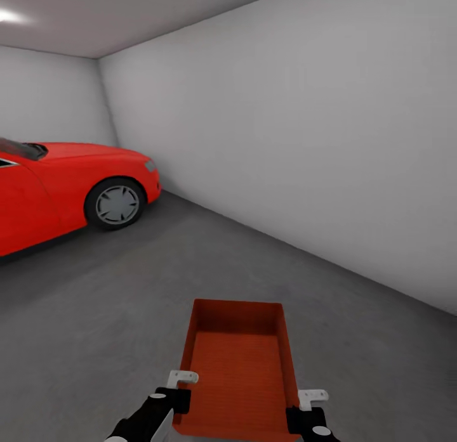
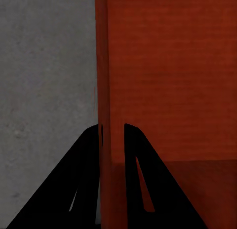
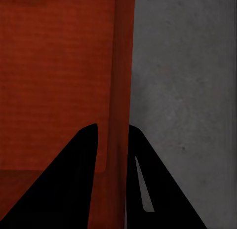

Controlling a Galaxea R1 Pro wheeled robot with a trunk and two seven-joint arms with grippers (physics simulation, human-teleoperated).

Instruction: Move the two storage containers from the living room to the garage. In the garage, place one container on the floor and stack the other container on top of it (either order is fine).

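Observation:
An orange-red storage container (image 1: 236, 372) is held in front of me above the dark grey concrete floor (image 1: 95, 315) of the garage. My left gripper (image 1: 179, 391) is shut on its left wall, and my right gripper (image 1: 298, 409) is shut on its right wall. In the left wrist view the black fingers (image 2: 86, 179) straddle the thin wall of the container (image 2: 168, 76). The right wrist view shows the same grip, its fingers (image 3: 148, 189) on either side of the container's (image 3: 59, 81) wall. The bin is empty. The second container is out of view.
A red car (image 1: 57, 188) stands at the left, its front wheel (image 1: 117, 204) facing me. A plain white wall (image 1: 304, 144) runs along the right and meets another white wall at the far corner. Bare concrete lies between the car and the wall.

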